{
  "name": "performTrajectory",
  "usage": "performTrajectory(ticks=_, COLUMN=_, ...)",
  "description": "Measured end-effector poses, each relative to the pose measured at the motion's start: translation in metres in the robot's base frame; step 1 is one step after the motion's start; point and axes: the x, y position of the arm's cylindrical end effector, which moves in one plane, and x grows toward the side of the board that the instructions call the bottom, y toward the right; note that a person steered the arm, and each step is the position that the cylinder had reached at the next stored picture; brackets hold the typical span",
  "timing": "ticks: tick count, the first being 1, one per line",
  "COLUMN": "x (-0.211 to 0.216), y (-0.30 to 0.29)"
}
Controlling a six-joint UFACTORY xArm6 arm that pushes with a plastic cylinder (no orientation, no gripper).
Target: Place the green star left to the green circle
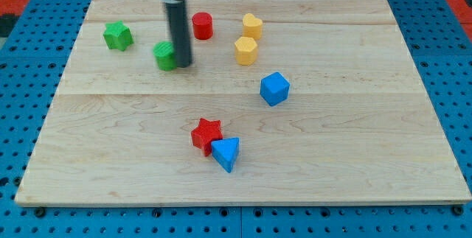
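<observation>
The green star (117, 36) lies near the board's upper left. The green circle (164, 55) lies to its right and a little lower, apart from it. My tip (182, 65) rests on the board right against the green circle's right side; the dark rod rises from there to the view's top and hides part of the circle's right edge.
A red cylinder (202, 26) sits just up and right of the rod. A yellow heart (252, 26) and a yellow hexagon (245, 49) lie further right. A blue cube (274, 88) is mid-board. A red star (206, 135) touches a blue triangle (226, 153) lower down.
</observation>
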Motion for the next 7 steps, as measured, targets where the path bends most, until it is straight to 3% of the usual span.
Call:
performTrajectory(ticks=1, x=-0.018, y=-0.055)
performTrajectory(ticks=2, x=-0.081, y=-0.035)
performTrajectory(ticks=3, x=-0.093, y=-0.123)
performTrajectory(ticks=4, x=-0.113, y=-0.164)
performTrajectory(ticks=5, x=-0.098, y=-0.165)
performTrajectory(ticks=7, x=-0.050, y=-0.083)
